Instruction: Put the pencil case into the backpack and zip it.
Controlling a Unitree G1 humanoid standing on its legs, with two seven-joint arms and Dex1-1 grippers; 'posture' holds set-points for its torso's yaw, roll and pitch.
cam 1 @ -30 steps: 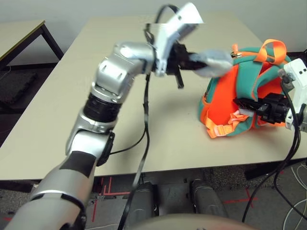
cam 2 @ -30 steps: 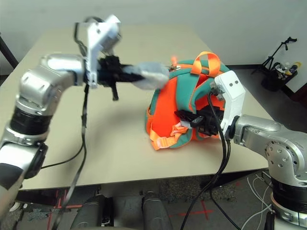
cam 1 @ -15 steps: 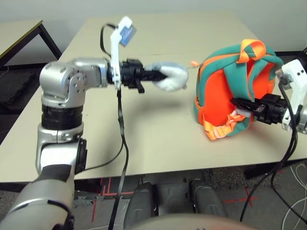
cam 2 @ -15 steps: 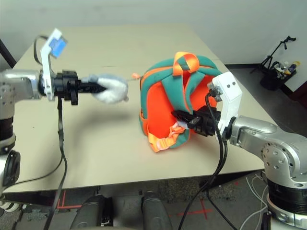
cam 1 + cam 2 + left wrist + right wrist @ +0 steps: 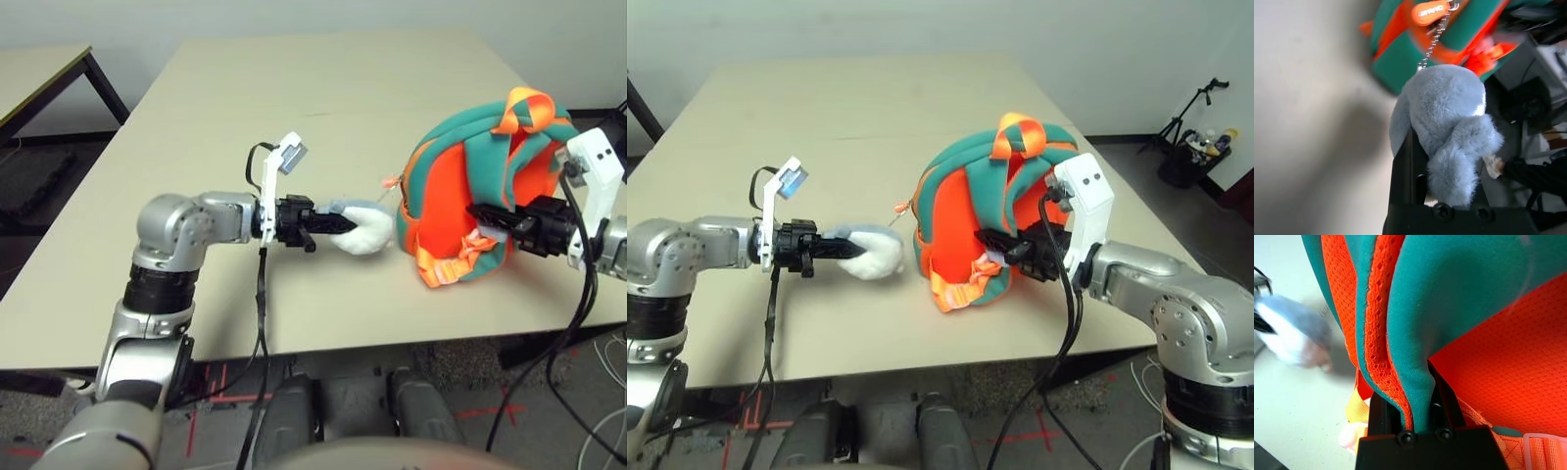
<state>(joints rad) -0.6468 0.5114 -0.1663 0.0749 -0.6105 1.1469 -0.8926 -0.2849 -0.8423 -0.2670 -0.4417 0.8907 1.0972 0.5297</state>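
Left gripper (image 5: pixel 328 223) clamps plush charm (image 5: pixel 364 228); right gripper (image 5: pixel 1418 396) clamps backpack (image 5: pixel 460 186) strap; zip-tag lettering unreadable.

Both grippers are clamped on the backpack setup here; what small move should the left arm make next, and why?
Probably keep drawing the plush charm along the zip line: the left gripper is shut on it, its chain runs to the orange zip pull, and the right gripper braces the backpack by a teal strap.
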